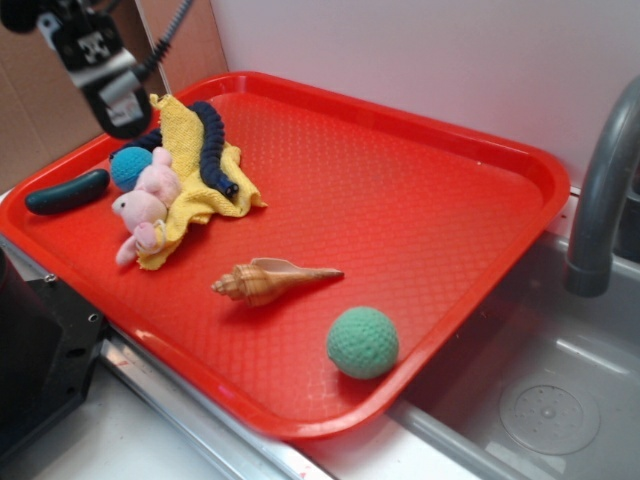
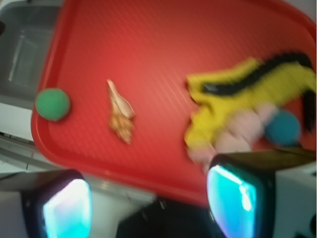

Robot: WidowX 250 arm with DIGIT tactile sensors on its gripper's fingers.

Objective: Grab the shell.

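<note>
The shell, tan and cream with brown stripes and a long thin tail, lies flat on the red tray toward its front. My gripper hangs high over the tray's far left corner, well away from the shell. Its two pads stand wide apart with nothing between them, so it is open. A green ball rests near the tray's front edge, a short way from the shell's tail.
A yellow cloth with a dark blue ribbed toy, a pink plush, a teal ball and a dark green cucumber-like piece crowd the tray's left. A sink with a grey faucet is on the right.
</note>
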